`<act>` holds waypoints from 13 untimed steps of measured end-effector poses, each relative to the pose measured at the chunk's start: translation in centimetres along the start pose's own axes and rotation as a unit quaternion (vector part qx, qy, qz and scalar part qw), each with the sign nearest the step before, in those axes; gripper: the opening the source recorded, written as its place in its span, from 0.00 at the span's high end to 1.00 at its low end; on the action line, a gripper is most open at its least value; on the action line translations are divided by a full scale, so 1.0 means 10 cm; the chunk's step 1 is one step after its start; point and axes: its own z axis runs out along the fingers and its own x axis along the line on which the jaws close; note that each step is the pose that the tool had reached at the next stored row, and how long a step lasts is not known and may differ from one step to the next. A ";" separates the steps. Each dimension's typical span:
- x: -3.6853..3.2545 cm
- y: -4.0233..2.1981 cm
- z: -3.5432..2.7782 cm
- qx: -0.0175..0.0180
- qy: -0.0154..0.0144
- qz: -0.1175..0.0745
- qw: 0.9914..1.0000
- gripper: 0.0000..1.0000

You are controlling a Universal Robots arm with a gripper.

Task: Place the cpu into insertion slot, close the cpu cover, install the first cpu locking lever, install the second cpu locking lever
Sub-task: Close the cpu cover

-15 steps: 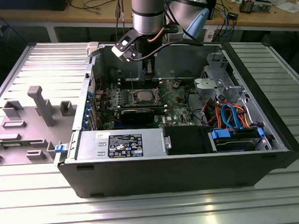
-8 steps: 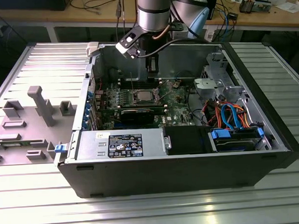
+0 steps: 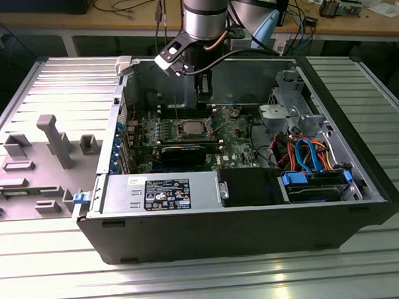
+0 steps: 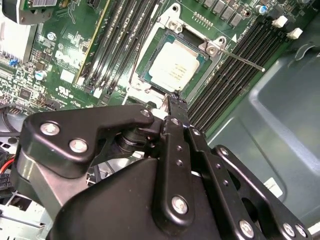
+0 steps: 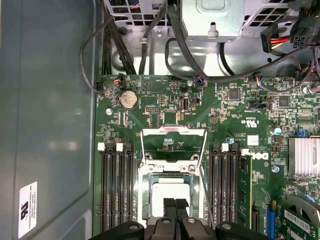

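The small square chip with a dull silver-grey top [image 4: 175, 65] lies flat in the dark, silver-rimmed socket [image 4: 208, 48]. The thin silver frame cover [image 5: 172, 131] is hinged open. The black metal hand [image 5: 176, 202] hovers close over the chip, its fingers together and empty. A skewed push could likely bend pins or snag the springy wire lever [image 4: 242, 60].

Silver-grey cpu [image 4: 175, 64], green circuit board [image 4: 70, 55], black memory slots [image 5: 116, 190]
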 end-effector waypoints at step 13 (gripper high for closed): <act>-0.001 0.021 0.000 0.000 0.000 0.000 1.000 0.89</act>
